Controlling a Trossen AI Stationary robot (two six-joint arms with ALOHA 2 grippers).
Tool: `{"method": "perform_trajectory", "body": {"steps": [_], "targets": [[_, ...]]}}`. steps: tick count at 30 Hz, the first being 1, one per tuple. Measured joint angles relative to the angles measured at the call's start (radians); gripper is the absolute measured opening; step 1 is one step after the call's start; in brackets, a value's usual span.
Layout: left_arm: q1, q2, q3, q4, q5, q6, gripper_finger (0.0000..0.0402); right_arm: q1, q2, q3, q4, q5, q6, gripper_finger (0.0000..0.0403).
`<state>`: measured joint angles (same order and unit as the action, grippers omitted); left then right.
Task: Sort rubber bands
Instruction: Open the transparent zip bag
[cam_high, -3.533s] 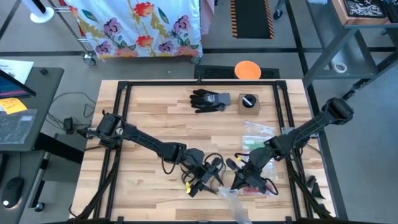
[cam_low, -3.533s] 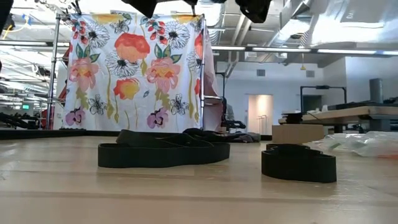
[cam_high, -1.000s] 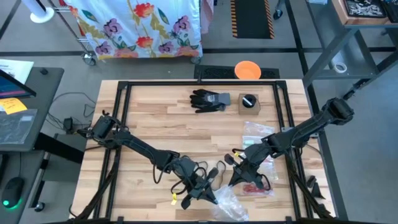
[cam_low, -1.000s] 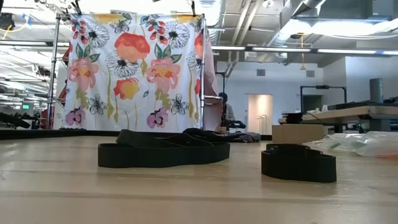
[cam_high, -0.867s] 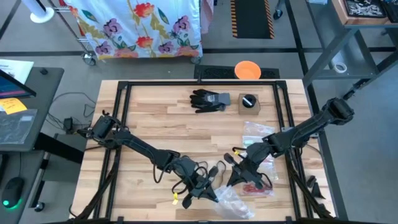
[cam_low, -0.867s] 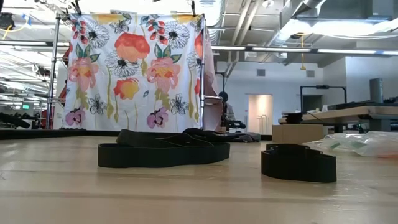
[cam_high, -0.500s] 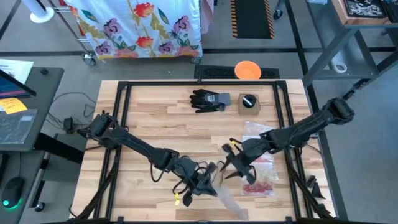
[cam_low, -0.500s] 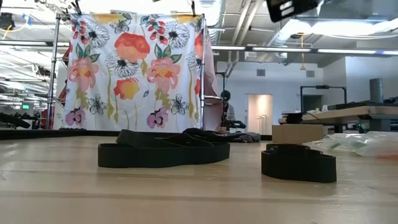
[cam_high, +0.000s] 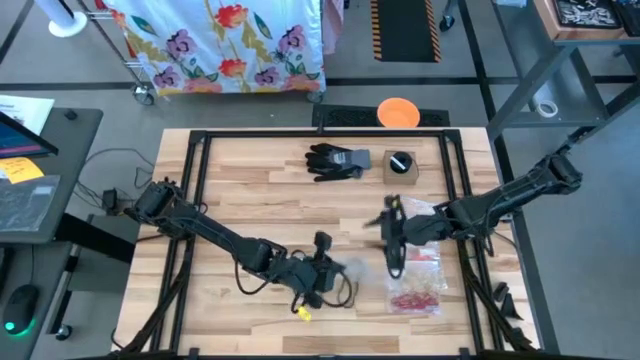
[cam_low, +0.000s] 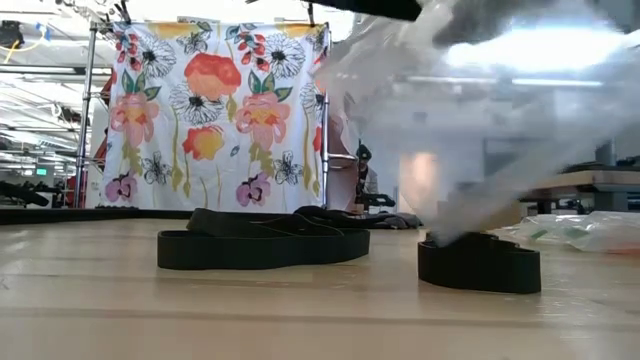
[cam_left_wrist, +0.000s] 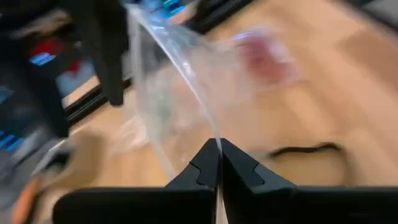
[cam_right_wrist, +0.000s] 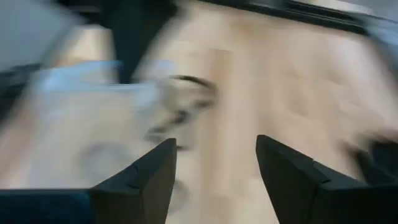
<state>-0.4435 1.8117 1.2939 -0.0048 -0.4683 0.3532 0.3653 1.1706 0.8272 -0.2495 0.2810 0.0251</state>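
My left gripper (cam_high: 333, 268) hovers over the table's near middle, shut on a clear plastic bag (cam_left_wrist: 180, 81) that shows blurred in the low view (cam_low: 480, 110). Open and with nothing between its fingers, my right gripper (cam_right_wrist: 214, 180) stands in the air a little to the right (cam_high: 391, 238). Red rubber bands (cam_high: 415, 298) lie in a clear bag on the table at the near right. Black rubber bands (cam_low: 262, 246) lie flat on the wood, one beneath the held bag (cam_left_wrist: 305, 149). My left gripper pinches an edge of the clear plastic bag (cam_left_wrist: 214, 134) between its two shut fingers. The fingers slant downward from the table's left. The bag stands out beyond the fingertips, lifted clear of the table and spread open in the air.
A black glove (cam_high: 338, 160) and a small cardboard box (cam_high: 400, 165) sit at the far middle. More clear bags (cam_high: 415, 212) lie at the right, under my right arm. A black metal frame (cam_high: 200, 150) borders the table.
My right gripper has opened, let go of the clear bag, and gone toward the far edge, rolling as it went. My left gripper has tipped up from pointing down and swung the bag off the near edge of the table into the air.
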Motion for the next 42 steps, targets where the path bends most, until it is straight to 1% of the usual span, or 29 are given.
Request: {"method": "perform_trajectory", "body": {"steps": [2, 4, 5, 6, 7, 9, 12, 13, 14, 15, 18, 20, 24, 26, 29, 31, 34, 36, 39, 40, 42], "targets": [[0.000, 0.003, 0.039, -0.062, -0.140, -0.053, 0.0000, 0.001, -0.020, 0.000, -0.057, 0.192, 0.070, 0.0216], [0.000, 0.004, 0.074, -0.136, -0.309, -0.116, 0.0000, -0.003, -0.034, 0.000, -0.127, 0.367, 0.129, 0.0215], [0.000, 0.004, 0.087, -0.168, -0.369, -0.145, 0.0000, -0.005, -0.038, 0.000, -0.159, 0.438, 0.165, 0.0214], [0.000, 0.004, 0.092, -0.194, -0.409, -0.167, 0.0000, -0.009, -0.040, 0.000, -0.194, 0.484, 0.196, 0.0214], [0.001, 0.004, 0.093, -0.208, -0.442, -0.178, 0.0000, -0.013, -0.040, 0.000, -0.226, 0.508, 0.222, 0.0214], [0.001, 0.005, 0.093, -0.221, -0.517, -0.178, 0.0000, -0.024, -0.040, 0.000, -0.260, 0.513, 0.264, 0.0214], [0.003, 0.005, 0.093, -0.220, -0.673, -0.183, 0.0000, -0.051, -0.040, 0.000, -0.279, 0.537, 0.316, 0.0214], [0.006, 0.005, 0.093, -0.232, -0.691, -0.202, 0.0000, -0.060, -0.040, 0.000, -0.282, 0.554, 0.338, 0.0214], [0.011, 0.005, 0.093, -0.254, -0.683, -0.227, 0.0000, -0.069, -0.040, 0.000, -0.283, 0.569, 0.361, 0.0214], [0.017, 0.005, 0.093, -0.280, -0.647, -0.252, 0.0000, -0.078, -0.040, 0.000, -0.279, 0.580, 0.379, 0.0214], [0.047, 0.005, 0.093, -0.342, -0.432, -0.328, 0.0000, -0.096, -0.037, 0.000, -0.238, 0.585, 0.393, 0.0214], [0.073, 0.005, 0.093, -0.395, -0.337, -0.368, 0.0000, -0.100, -0.026, 0.000, -0.196, 0.585, 0.389, 0.0214], [0.125, 0.005, 0.093, -0.527, -0.300, -0.496, 0.0000, -0.100, 0.038, 0.000, -0.069, 0.584, 0.335, 0.0214], [0.142, 0.005, 0.093, -0.561, -0.266, -0.546, 0.0000, -0.100, 0.090, 0.000, 0.014, 0.577, 0.290, 0.0214], [0.153, 0.005, 0.093, -0.557, -0.186, -0.557, 0.0000, -0.110, 0.166, 0.000, 0.157, 0.572, 0.199, 0.0214], [0.156, 0.005, 0.093, -0.549, -0.159, -0.552, 0.0000, -0.115, 0.200, 0.000, 0.239, 0.573, 0.133, 0.0214], [0.155, 0.005, 0.093, -0.550, -0.135, -0.544, 0.0000, -0.125, 0.221, 0.000, 0.308, 0.559, 0.079, 0.0211], [0.149, 0.005, 0.093, -0.549, -0.134, -0.528, 0.0000, -0.131, 0.221, 0.000, 0.328, 0.495, 0.071, 0.0206], [0.144, 0.019, 0.093, -0.538, -0.133, -0.496, 0.0000, -0.158, 0.219, 0.000, 0.334, 0.289, 0.072, 0.0198], [0.143, 0.024, 0.093, -0.523, -0.131, -0.478, 0.0000, -0.168, 0.223, 0.000, 0.344, 0.237, 0.072, 0.0195], [0.141, 0.036, 0.090, -0.507, -0.115, -0.422, 0.0000, -0.186, 0.231, -0.001, 0.349, 0.212, 0.082, 0.0189]]}}
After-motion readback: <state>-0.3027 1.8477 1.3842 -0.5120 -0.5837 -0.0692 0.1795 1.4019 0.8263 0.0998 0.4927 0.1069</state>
